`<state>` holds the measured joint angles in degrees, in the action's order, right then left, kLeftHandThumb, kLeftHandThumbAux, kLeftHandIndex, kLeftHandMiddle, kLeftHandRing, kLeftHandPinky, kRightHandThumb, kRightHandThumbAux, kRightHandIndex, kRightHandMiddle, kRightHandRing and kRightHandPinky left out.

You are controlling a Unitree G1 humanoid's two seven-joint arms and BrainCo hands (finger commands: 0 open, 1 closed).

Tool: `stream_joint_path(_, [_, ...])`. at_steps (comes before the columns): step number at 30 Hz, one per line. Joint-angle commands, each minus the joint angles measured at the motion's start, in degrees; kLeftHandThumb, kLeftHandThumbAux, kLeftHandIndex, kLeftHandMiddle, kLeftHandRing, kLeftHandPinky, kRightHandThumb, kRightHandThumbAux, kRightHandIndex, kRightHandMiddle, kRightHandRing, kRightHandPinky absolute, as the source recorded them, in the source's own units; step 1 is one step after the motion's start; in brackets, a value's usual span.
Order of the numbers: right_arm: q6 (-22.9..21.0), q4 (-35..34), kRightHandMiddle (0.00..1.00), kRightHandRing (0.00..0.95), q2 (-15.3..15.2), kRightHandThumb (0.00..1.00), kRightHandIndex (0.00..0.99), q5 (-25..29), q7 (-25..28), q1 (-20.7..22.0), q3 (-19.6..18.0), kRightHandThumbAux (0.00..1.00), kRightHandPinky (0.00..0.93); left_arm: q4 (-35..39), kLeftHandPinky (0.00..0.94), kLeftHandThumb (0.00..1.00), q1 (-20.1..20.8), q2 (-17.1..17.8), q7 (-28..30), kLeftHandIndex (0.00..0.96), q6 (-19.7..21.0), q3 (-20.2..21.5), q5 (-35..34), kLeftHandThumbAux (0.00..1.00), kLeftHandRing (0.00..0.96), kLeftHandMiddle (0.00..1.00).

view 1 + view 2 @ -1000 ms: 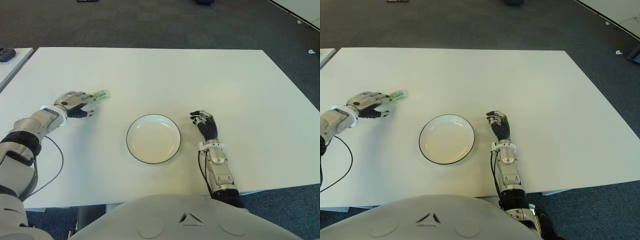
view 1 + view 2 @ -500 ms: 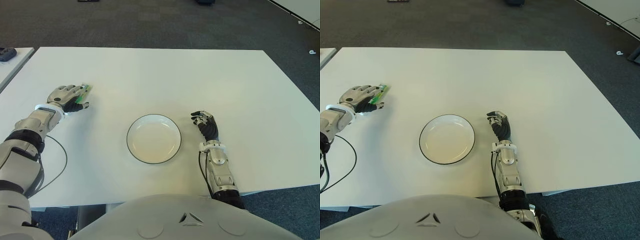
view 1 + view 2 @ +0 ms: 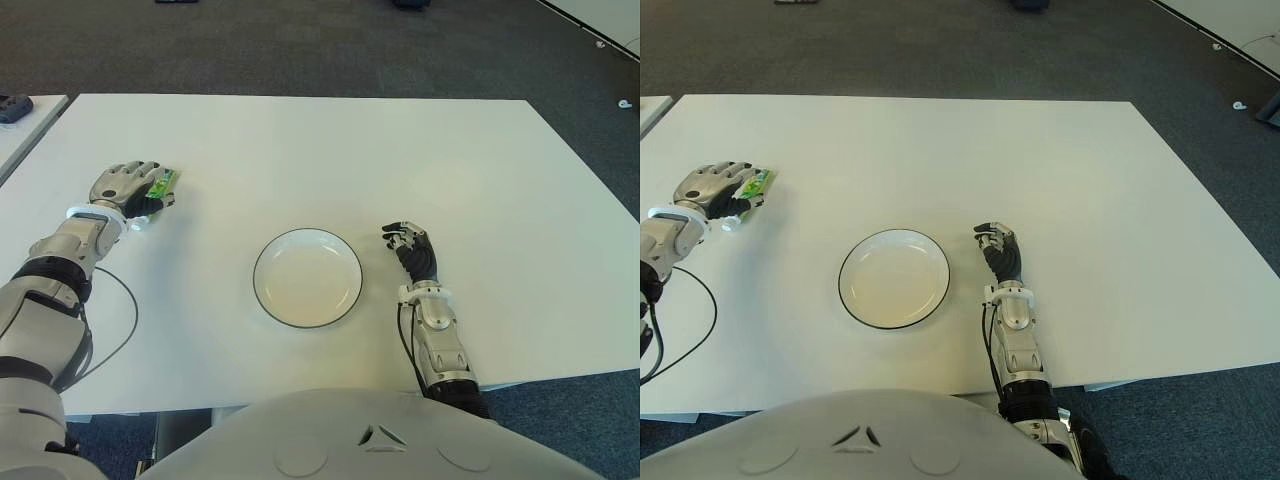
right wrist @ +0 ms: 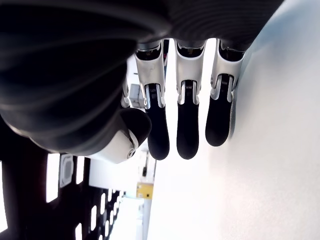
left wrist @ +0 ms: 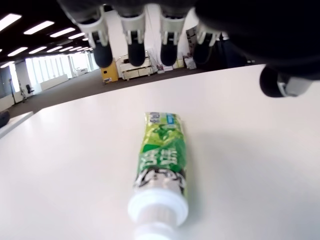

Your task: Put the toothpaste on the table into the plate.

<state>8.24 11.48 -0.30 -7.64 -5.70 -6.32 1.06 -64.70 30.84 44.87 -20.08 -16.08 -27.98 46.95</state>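
A small green toothpaste tube [image 3: 163,186] with a white cap lies flat on the white table [image 3: 400,150] at the far left. My left hand [image 3: 138,192] arches over its cap end. In the left wrist view the tube [image 5: 161,155] rests on the table, with the fingers [image 5: 134,40] spread above it and the thumb [image 5: 280,82] off to one side, none of them closed on it. A white plate with a dark rim [image 3: 256,280] sits empty at the table's near middle. My right hand [image 3: 410,245] shows just right of the plate, fingers relaxed and holding nothing.
A black cable [image 3: 120,320] loops on the table beside my left forearm. A second table edge [image 3: 30,125] with a dark object [image 3: 14,107] shows at the far left. Dark carpet surrounds the table.
My left hand has drawn back to the left and slightly farther away, and the toothpaste has shifted left with it and turned. The right hand and the plate have stayed still.
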Motion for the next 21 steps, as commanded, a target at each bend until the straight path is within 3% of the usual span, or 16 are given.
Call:
stream_joint_path(1, [-0.88, 0.31, 0.404, 0.393, -0.03, 0.71, 0.418, 0.45, 0.31, -0.07, 0.02, 0.732, 0.414, -1.57, 0.0, 0.517, 1.07, -1.5, -0.68, 0.0, 0.42, 0.47, -1.21, 0.141, 0.0, 0.0])
stream_joint_path(14, [-1.39, 0.06, 0.4, 0.389, 0.04, 0.709, 0.417, 0.32, 0.29, -0.01, 0.11, 0.733, 0.403, -4.59, 0.0, 0.508, 1.75, -2.93, -4.15, 0.0, 0.36, 2.09, -4.03, 0.153, 0.0, 0.0])
stream_joint_path(21, [-1.16, 0.38, 0.401, 0.389, 0.03, 0.709, 0.417, 0.35, 0.37, 0.14, 0.16, 0.733, 0.407, -6.17, 0.0, 0.508, 1.87, -4.91, -2.52, 0.0, 4.07, 4.72, -7.4, 0.156, 0.0, 0.0])
